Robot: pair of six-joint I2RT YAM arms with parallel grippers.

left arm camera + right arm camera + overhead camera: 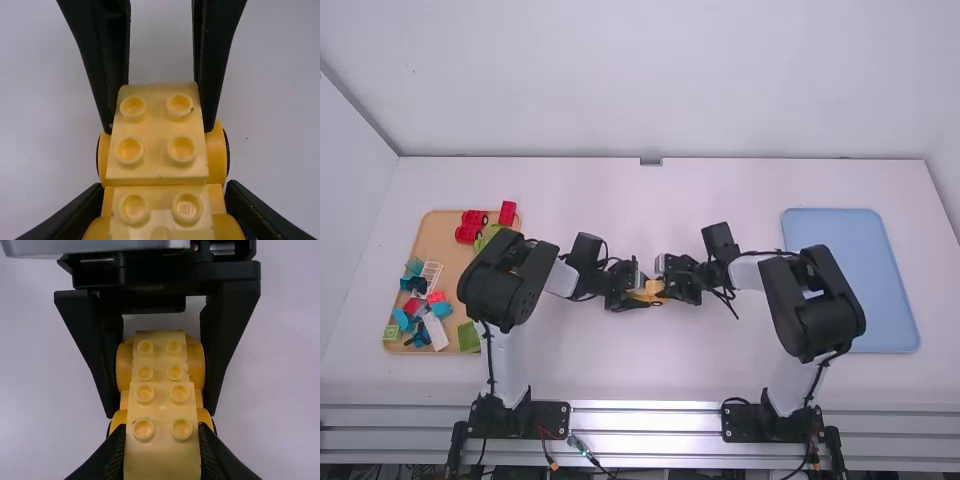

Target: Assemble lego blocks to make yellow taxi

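As I watch remotely, left gripper [642, 290], right gripper [665, 284], jaws clamping one wheeled yellow car [157, 175] (studs [129, 150] showing), white desk [620, 360] beneath.

Robotics lab: left robot arm [505, 280] and right robot arm [815, 300] mounted at near edge of white bench [645, 370], metal rails [645, 420] and loose cables [582, 446] along that edge, plain white wall [670, 80] beyond far edge

no legible txt, tiny print on stud [187, 209] of yellow block [162, 218], L wrist view
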